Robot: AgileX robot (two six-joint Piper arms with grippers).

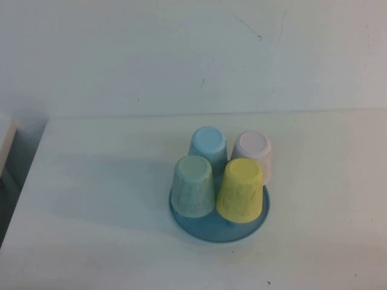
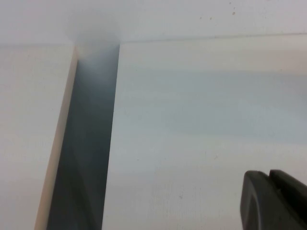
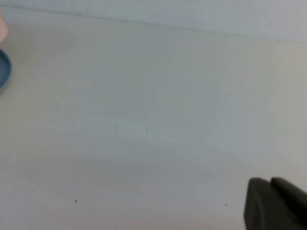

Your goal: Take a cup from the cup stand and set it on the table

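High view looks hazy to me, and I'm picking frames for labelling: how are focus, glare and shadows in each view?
High view: soft, washed-out, no harsh glare; cup stand casts a faint shadow to the robot's left on the table. Left wrist view: left gripper blurred, shut. Right wrist view: right gripper blurred, shut; even light.

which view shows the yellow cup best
The high view: the yellow cup sits upside down at the front right of the blue cup stand, whole and unblocked. The right wrist view catches only the stand's rim and part of the pink cup; the left wrist view shows just bare table. Neither wrist view shows the yellow cup.
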